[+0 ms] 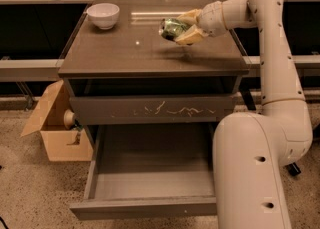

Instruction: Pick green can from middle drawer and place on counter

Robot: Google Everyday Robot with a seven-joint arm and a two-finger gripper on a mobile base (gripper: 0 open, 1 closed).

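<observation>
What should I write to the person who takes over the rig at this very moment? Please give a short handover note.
Pincer: opening around the green can, over the right half of the counter, with the arm reaching in from the right.
Green can: lying sideways between the fingers, apparently just above the surface, being let go.
Middle drawer: pulled out, nothing in it.
Done: can is out of the drawer and over the counter.
Left: finish the release, withdraw.
Also there: white bowl at the counter's far left corner.
</observation>
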